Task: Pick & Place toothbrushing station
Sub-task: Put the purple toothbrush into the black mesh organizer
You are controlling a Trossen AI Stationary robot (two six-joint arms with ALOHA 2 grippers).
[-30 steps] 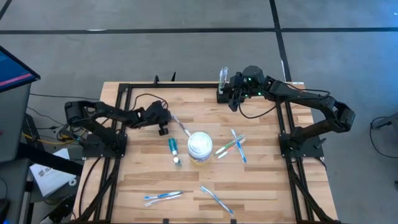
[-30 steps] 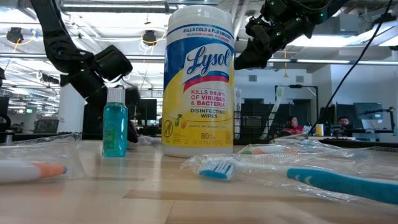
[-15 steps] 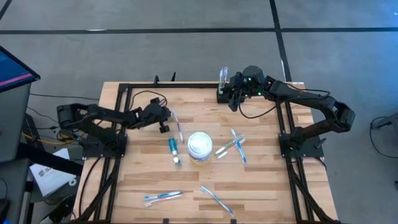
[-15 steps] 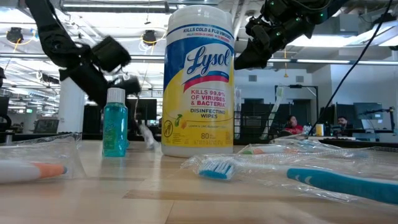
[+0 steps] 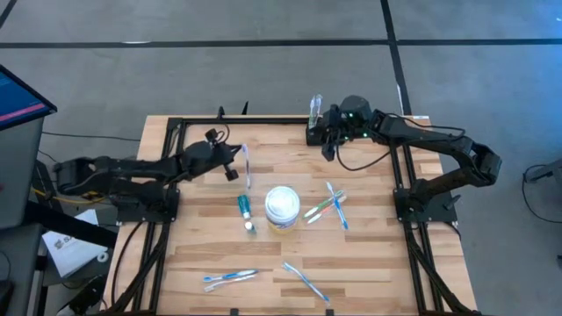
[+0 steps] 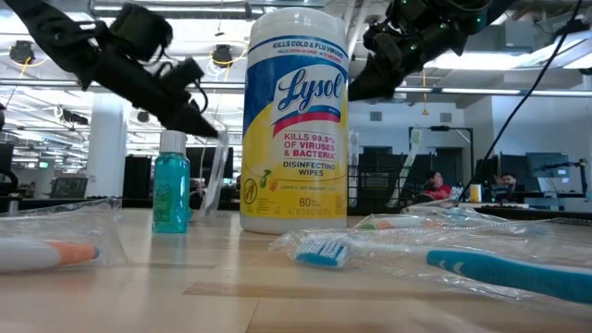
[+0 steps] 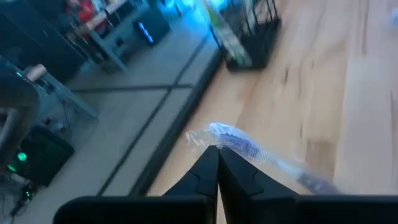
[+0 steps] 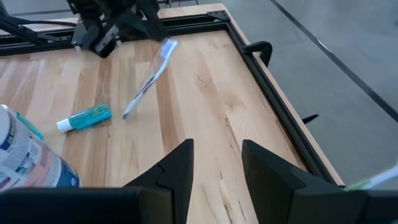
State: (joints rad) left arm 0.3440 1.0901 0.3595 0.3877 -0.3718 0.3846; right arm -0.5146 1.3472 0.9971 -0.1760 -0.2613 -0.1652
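The black rack [image 5: 313, 133] stands at the table's far edge with a wrapped toothbrush [image 5: 315, 105] upright in it; it also shows in the left wrist view [image 7: 254, 34]. My left gripper [image 5: 235, 160] is left of the white tub and shut on a clear-wrapped toothbrush [image 5: 247, 169], which also shows in the right wrist view [image 8: 147, 79]. My right gripper [image 5: 330, 147] hovers open and empty just right of the rack; its fingers [image 8: 177, 168] show a clear gap. My left gripper pinches the wrapped toothbrush close to its bristle end [image 7: 225, 138] between its two shut fingers. The fingers slant down from the table's left. The brush hangs tilted below them [image 6: 216, 176], handle end [image 8: 127, 114] lowest; whether that end touches the table, I cannot tell.
A white wipes tub [image 5: 283, 208] stands mid-table with a teal tube [image 5: 245, 211] lying to its left. Wrapped toothbrushes lie to the tub's right [image 5: 327, 207] and near the front edge [image 5: 230, 277], [image 5: 304, 280]. A black frame rail [image 5: 290, 124] borders the table.
My left gripper has risen and gone a little toward the far edge, having shut on the toothbrush. The toothbrush, which lay flat on the table left of the tub, has been tipped up: its bristle end has lifted with the gripper and its handle end hangs down.
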